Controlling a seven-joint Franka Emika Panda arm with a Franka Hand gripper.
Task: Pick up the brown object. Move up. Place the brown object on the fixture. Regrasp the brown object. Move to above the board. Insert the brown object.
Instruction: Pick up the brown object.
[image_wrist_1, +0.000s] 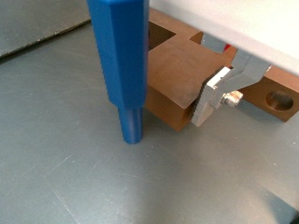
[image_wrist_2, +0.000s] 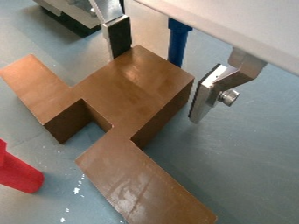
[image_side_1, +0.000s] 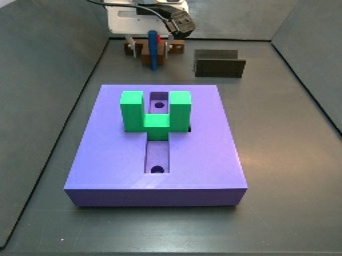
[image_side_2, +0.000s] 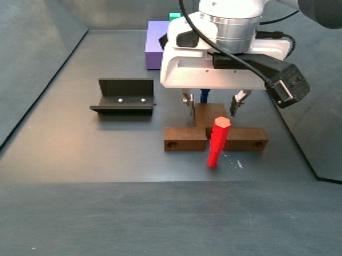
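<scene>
My fingers (image_wrist_2: 163, 74) are spread, one on each side of the middle of the brown object (image_wrist_2: 117, 105), not pinching it. The brown object lies flat on the grey worktop (image_side_2: 107, 150), between the upright blue and red pegs (image_side_2: 218, 143). The fixture (image_side_2: 123, 97) and purple board (image_side_1: 158, 148) sit well apart from it.

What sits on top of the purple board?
On the board stands a green U-shaped block straddling the central slot. Whatever lies under that block is hidden. The gripper is elsewhere, straddling the brown object.

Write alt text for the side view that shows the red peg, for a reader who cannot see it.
The gripper hangs low over the middle of the brown object, which lies flat on the grey floor. A thin upright peg stands just in front of it, the dark fixture sits apart, and the purple board lies behind.
</scene>
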